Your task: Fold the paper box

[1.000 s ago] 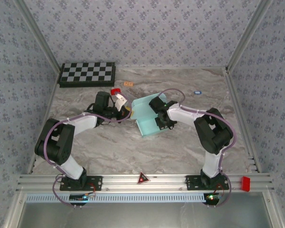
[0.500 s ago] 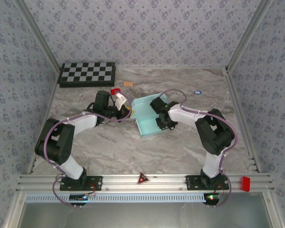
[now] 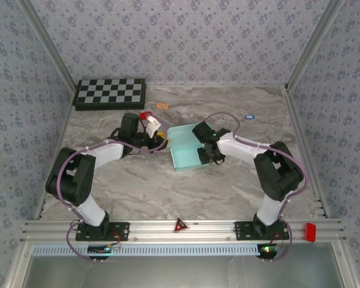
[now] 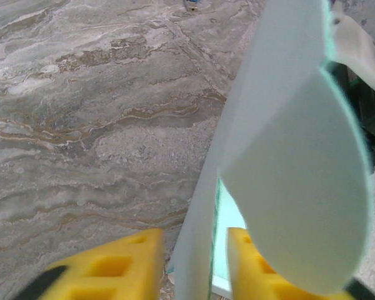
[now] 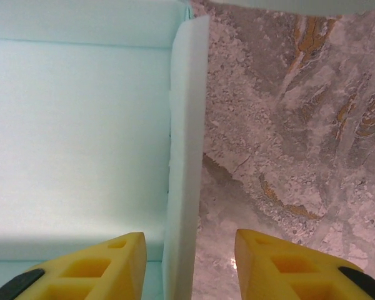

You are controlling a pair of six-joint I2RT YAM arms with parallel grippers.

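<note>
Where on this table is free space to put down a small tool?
The widest bare marble lies between the paper box and the near rail. A narrower strip runs along the far wall, right of the checkerboard. It is crowded around the box, where the left pincer and the right pincer work.

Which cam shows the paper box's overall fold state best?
Top external: nearly the whole paper box is in frame, walls partly raised. Left wrist catches a raised flap up close; right wrist, one wall and the floor.
</note>
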